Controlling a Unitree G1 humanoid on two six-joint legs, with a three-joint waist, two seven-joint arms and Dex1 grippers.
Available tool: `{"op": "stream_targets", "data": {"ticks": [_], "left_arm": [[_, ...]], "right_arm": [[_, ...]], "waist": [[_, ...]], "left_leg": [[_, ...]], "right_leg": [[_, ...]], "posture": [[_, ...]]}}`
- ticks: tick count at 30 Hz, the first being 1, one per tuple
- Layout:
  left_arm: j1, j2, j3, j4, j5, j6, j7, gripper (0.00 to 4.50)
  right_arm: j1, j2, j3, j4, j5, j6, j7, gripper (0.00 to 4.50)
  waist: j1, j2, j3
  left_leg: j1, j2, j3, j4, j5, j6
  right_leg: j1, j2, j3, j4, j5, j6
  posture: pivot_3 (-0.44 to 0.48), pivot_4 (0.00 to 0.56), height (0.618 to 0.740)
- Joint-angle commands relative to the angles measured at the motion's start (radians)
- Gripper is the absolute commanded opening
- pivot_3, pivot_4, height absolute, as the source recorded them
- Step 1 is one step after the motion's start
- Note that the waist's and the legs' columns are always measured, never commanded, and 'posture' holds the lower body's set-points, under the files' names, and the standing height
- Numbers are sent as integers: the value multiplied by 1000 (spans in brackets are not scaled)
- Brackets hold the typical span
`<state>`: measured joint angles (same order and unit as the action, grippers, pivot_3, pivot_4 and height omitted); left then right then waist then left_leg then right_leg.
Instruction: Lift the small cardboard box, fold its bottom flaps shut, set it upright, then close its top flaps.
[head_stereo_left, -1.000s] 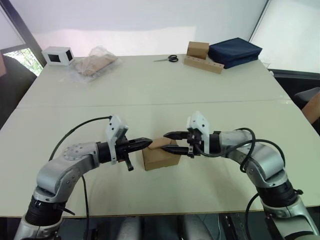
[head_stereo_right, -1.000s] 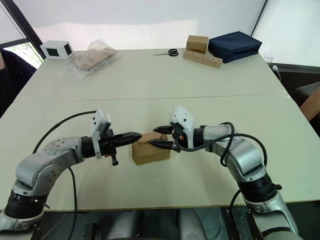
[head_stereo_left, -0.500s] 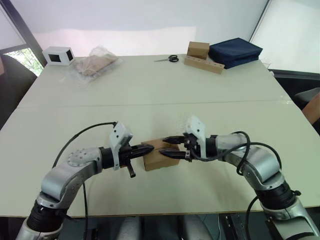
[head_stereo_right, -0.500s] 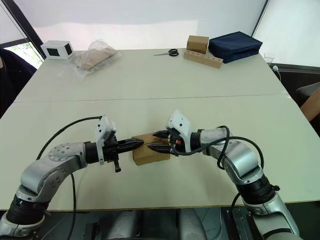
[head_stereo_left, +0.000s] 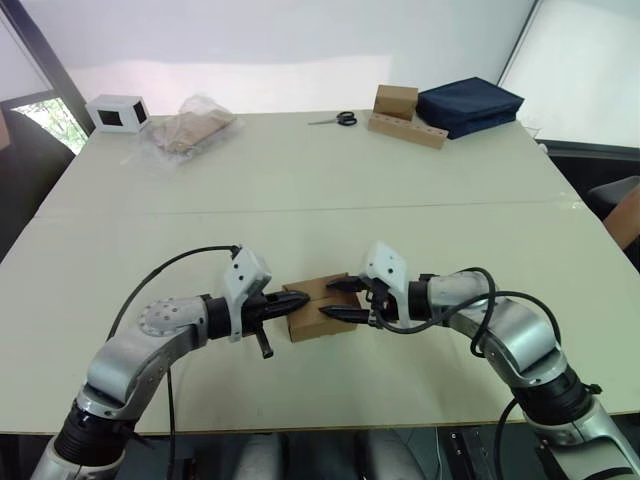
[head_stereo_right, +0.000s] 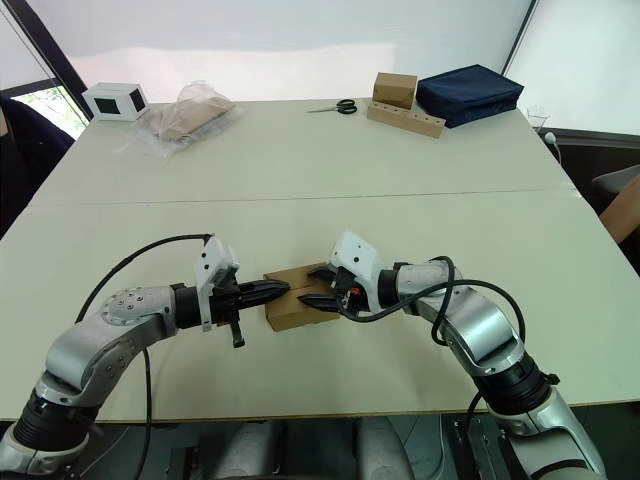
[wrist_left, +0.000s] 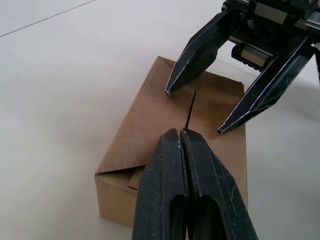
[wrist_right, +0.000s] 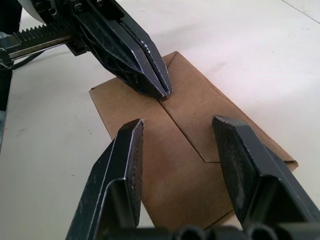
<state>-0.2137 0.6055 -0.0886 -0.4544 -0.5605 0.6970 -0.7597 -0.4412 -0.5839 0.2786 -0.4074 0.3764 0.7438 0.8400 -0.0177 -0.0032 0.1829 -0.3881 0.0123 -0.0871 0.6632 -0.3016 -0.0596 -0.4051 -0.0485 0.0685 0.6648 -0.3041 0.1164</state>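
Note:
The small cardboard box stands on the table near its front edge, between my two arms. Its top flaps lie folded flat, with a seam running across the top. My left gripper is shut, and its joined tips press on the box top at the seam. From the other side my right gripper reaches in open, one finger on each side of the seam just above the flaps. The bottom flaps are hidden under the box.
At the table's far side are a white box with dark windows, a plastic bag, scissors, a brown box on a long cardboard strip and a dark blue bag.
Both grippers have moved down over the box top. A flap that stood slightly raised a second ago now lies flat under the left gripper's tips.

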Motion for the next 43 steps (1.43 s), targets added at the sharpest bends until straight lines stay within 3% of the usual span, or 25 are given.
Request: {"op": "stream_targets", "data": {"ticks": [1,6,9,13,17,21,26,29,43], "left_arm": [[19,-7,27,-7,-14,9,16,0],[41,-45,108,-37,27,-71,116,0],[38,-67,191,-84,-68,-18,156,0],[65,-21,283,-128,-191,74,147,0],[153,49,368,-170,-259,144,148,0],[350,129,432,-231,-267,140,76,0],[575,171,476,-235,-204,59,-23,0],[641,168,480,-216,-182,19,-48,0],[630,117,452,-225,-202,5,-17,0]], "right_arm": [[15,1,-24,15,9,-2,-3,2195],[24,74,-165,-1,84,-69,-46,2195],[29,101,-266,-41,159,-47,-77,2195],[68,85,-391,-111,274,23,-121,2195],[203,10,-504,-181,355,100,-133,2195],[420,-97,-576,-223,380,116,-71,2195],[557,-182,-589,-220,365,81,0,2195],[582,-217,-571,-208,355,64,31,2195],[552,-222,-500,-141,309,-15,43,2195]], "waist": [[0,0,0],[0,0,0],[1,0,1],[1,0,1],[2,0,1],[1,0,1],[0,0,1],[2,0,1],[4,-1,1]], "left_leg": [[0,0,0,0,0,0],[0,0,0,0,0,0],[-1,0,0,0,0,0],[-1,0,0,0,0,0],[-1,0,0,0,0,0],[-1,0,0,0,0,1],[2,1,2,-1,0,1],[3,1,2,-1,-1,1],[3,1,2,-1,-1,1]], "right_leg": [[0,0,0,0,0,0],[0,0,0,0,0,0],[-1,0,0,0,0,0],[-1,0,0,0,0,0],[-1,0,0,0,0,0],[-1,0,0,-1,0,0],[2,1,1,0,0,0],[3,1,1,-1,0,-1],[4,0,1,-3,0,-1]], "posture": [[0,150,740],[0,150,740],[0,150,740],[0,150,740],[0,150,740],[0,150,740],[0,150,740],[0,150,740],[0,150,740]]}}
